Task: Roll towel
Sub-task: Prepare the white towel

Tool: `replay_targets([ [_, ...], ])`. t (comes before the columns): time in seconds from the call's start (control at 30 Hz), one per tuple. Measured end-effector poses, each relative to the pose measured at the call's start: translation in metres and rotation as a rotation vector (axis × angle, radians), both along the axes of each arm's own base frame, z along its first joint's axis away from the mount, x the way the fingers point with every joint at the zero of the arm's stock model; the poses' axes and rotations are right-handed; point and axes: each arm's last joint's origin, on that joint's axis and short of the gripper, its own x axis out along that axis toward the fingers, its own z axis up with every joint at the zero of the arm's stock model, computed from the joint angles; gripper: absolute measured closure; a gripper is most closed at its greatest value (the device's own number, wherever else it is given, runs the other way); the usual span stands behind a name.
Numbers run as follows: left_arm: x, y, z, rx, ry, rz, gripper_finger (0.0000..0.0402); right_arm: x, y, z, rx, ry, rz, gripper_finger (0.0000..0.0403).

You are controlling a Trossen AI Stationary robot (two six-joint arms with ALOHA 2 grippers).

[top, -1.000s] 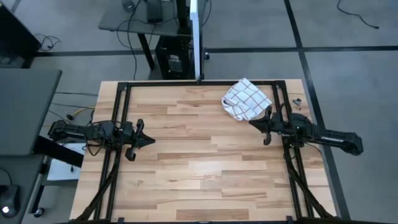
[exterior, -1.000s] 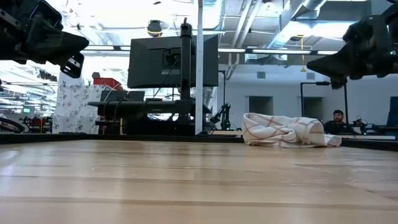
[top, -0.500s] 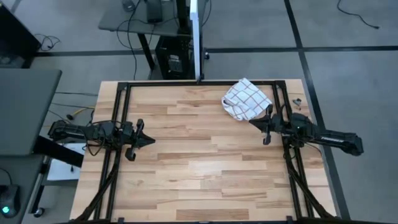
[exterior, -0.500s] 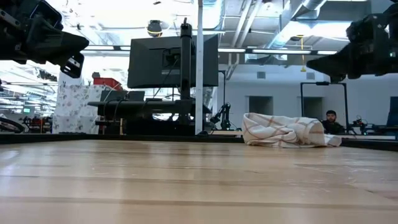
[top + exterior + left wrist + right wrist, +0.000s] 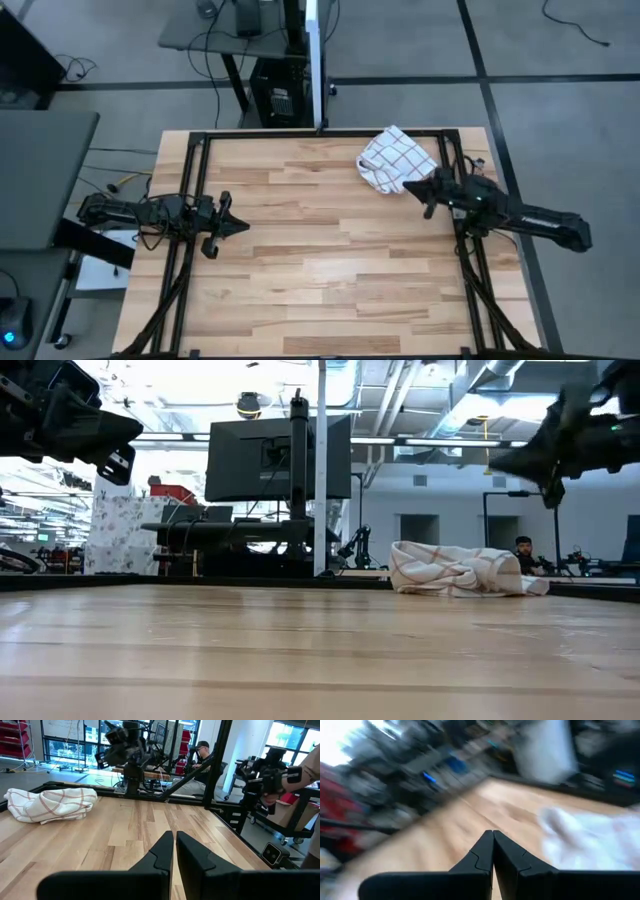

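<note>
The towel [image 5: 397,160], white with a grid of red-brown lines, lies crumpled in a heap on the table near its far right corner; it also shows in the low view [image 5: 460,574], the left wrist view [image 5: 50,804] and, blurred, the right wrist view [image 5: 585,832]. My right gripper [image 5: 408,188] is shut and empty, raised above the table just beside the towel's near edge. My left gripper [image 5: 243,227] is shut and empty, raised over the table's left side, far from the towel.
A black metal frame [image 5: 320,133] runs along the table's far edge and down both sides. A small dark object [image 5: 478,162] lies at the far right edge. A monitor on a stand [image 5: 280,460] stands behind the table. A person [image 5: 523,550] sits far behind.
My right gripper has swung toward the table's far edge and the towel, turning as it went, and stays shut. The towel has not moved.
</note>
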Motion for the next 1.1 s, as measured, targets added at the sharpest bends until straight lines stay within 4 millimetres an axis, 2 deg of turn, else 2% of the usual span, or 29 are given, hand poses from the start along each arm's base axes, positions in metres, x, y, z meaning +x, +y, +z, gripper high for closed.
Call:
replay_targets([
  [0.13,0.000,0.000,0.000,0.000,0.000,0.000,0.0395,0.013,-0.010,-0.004,0.088,0.255,-0.085,0.0403],
  [0.3,0.000,0.000,0.000,0.000,0.000,0.000,0.0395,0.031,-0.018,-0.011,0.146,0.531,-0.077,0.0403],
  [0.43,0.000,0.000,0.000,0.000,0.000,0.000,0.0395,0.050,-0.011,0.002,0.059,0.648,0.055,0.0403],
  [0.53,0.000,0.000,0.000,0.000,0.001,0.000,0.0395,0.060,-0.004,0.012,-0.006,0.749,0.063,0.0403],
  [0.63,0.000,0.000,0.000,0.000,0.000,0.000,0.0395,0.063,0.001,0.009,0.113,0.784,-0.010,0.0403],
  [0.77,0.000,0.000,0.000,0.000,0.001,0.000,0.0395,0.057,0.009,-0.009,0.325,0.902,-0.185,0.0403],
  [0.9,0.000,0.000,0.000,0.000,0.000,0.000,0.0395,0.065,0.003,-0.015,0.272,0.830,-0.417,0.0403],
  [1.1,0.000,0.000,0.000,0.000,0.001,0.000,0.0395,0.087,-0.020,-0.021,0.275,0.683,-0.481,0.0403],
])
